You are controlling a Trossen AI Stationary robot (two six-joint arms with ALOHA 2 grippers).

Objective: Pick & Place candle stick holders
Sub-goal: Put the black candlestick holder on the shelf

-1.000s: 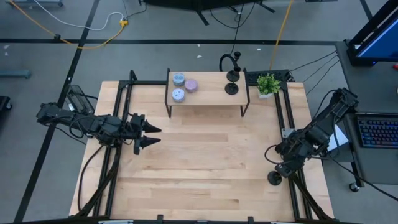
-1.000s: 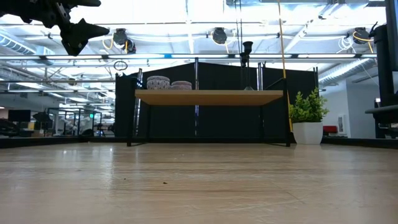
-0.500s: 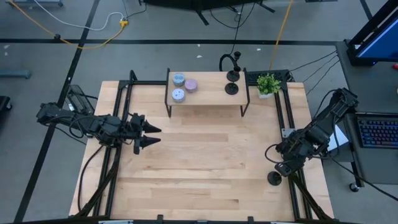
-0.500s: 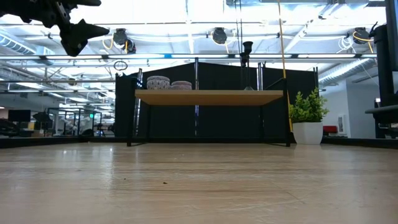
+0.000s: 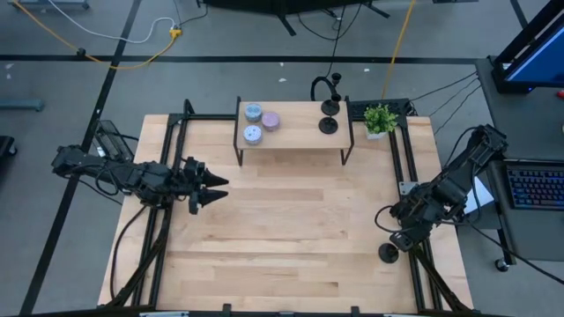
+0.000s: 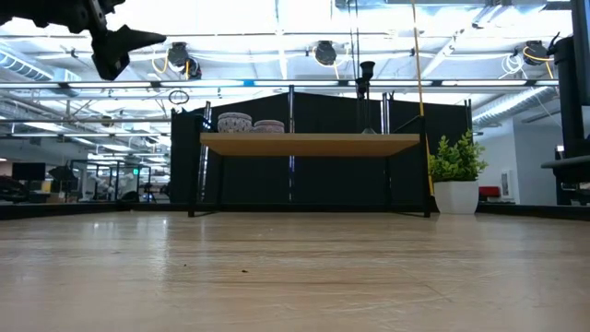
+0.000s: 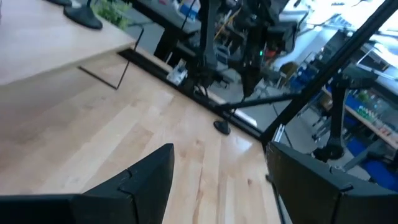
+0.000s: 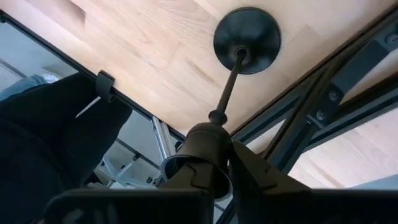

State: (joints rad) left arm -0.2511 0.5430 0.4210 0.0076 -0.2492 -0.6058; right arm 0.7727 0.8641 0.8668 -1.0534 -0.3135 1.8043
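Note:
One black candle stick holder (image 5: 389,253) stands at the table's right edge, its disc base (image 8: 247,40) below my right gripper (image 8: 214,165), which is shut on its top. The left wrist view shows this holder (image 7: 222,127) from afar. Two more holders (image 5: 330,106) (image 5: 328,125) stand on their bases on the right part of the raised wooden shelf (image 5: 291,141). My left gripper (image 5: 208,189) hovers open above the table's left side, holding nothing; it also shows high up in the low view (image 6: 120,46). My right gripper pinches the holder's small cup (image 8: 208,140) at the upper end of the stem between its two fingers. The fingers slant down from above. The stem runs straight down to the base; whether the base rests on the table I cannot tell.
Three pastel candle tins (image 5: 258,121) sit on the shelf's left part. A potted plant (image 5: 381,119) stands at the far right corner. Black frame rails (image 5: 407,176) run along the table's right and left sides. Bare wood lies in the middle (image 5: 291,229).
My left gripper has rolled a little about its own length while staying in place; its fingers stand at a slightly different angle than before.

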